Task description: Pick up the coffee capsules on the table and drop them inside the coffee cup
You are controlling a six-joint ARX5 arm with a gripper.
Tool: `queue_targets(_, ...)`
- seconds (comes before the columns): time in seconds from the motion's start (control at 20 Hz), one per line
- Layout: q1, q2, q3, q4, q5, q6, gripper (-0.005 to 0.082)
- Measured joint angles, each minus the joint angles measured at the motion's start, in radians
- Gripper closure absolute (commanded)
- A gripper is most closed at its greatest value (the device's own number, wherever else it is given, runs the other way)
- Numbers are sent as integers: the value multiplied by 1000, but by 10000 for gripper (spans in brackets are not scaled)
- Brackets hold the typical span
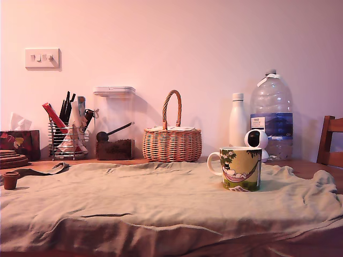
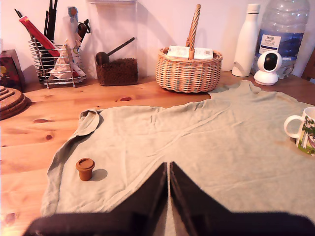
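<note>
A wrinkled olive cloth (image 1: 161,203) drapes the wooden table (image 2: 29,142) against a plain wall. The water bottle (image 2: 285,37) label reads TESCO. The gripper (image 2: 169,172) is closed, empty. The coffee capsule (image 2: 85,168) stands upright at the cloth's edge, far left in the exterior view; the coffee cup (image 1: 240,168) sits right.

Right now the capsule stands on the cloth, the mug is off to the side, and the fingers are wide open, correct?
Not quite: the fingers are shut, pressed together, as the wrist view shows. The capsule does stand on the cloth, with the mug off to the side.
</note>
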Motion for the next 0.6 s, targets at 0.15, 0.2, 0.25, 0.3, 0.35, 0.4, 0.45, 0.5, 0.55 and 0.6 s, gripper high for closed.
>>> queue_targets(0.15, 3, -24, 0, -37, -29, 0, 788)
queue_targets(0.2, 4, -24, 0, -35, -31, 0, 788)
queue_targets(0.25, 4, -24, 0, -36, -31, 0, 788)
queue_targets(0.3, 4, -24, 0, -36, -32, 0, 788)
queue_targets(0.35, 3, -24, 0, -36, -34, 0, 788)
queue_targets(0.4, 4, -24, 0, -37, -33, 0, 788)
queue_targets(0.45, 3, -24, 0, -37, -31, 0, 788)
queue_targets(0.5, 3, -24, 0, -34, -30, 0, 786)
queue_targets(0.55, 4, -24, 0, -31, -30, 0, 777)
queue_targets(0.6, 4, -24, 0, -29, -30, 0, 776)
